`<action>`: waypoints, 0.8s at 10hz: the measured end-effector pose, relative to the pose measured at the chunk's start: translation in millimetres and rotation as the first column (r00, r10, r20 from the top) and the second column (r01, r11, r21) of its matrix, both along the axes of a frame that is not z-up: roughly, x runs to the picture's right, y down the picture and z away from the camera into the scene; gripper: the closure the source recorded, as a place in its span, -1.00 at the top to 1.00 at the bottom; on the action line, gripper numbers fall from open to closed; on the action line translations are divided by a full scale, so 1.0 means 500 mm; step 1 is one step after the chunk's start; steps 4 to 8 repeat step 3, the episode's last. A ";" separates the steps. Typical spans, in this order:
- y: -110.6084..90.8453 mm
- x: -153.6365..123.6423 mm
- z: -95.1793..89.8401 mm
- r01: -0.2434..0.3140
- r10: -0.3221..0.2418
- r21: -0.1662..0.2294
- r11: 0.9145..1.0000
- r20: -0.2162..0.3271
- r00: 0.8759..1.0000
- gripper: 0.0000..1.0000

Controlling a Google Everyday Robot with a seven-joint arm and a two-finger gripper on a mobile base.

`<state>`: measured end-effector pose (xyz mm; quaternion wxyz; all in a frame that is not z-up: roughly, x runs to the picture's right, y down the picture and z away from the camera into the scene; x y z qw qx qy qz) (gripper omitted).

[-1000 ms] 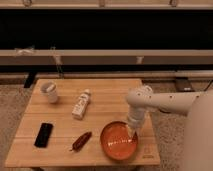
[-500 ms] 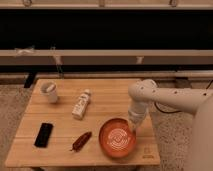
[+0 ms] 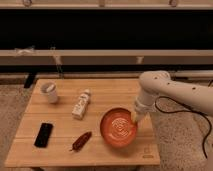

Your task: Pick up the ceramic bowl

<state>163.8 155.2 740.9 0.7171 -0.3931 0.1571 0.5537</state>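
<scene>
Since a second ago your ceramic bowl (image 3: 119, 128) has tilted up, its round mouth now facing the camera, near the worktop's front right corner. Your gripper (image 3: 136, 118) grips its right rim.

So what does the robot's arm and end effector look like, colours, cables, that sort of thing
The arm is smooth white with rounded, tube-like segments and a bulbous joint. A thin black cable loops beside it. The end effector, at the ceramic bowl's right rim, looks pale beige.
</scene>
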 end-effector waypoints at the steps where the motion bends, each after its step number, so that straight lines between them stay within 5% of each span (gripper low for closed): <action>1: -0.027 0.002 -0.018 -0.029 0.028 0.024 0.999 0.026 0.999 -1.00; 8: -0.039 0.007 -0.029 -0.047 0.046 0.035 0.998 0.042 0.998 -1.00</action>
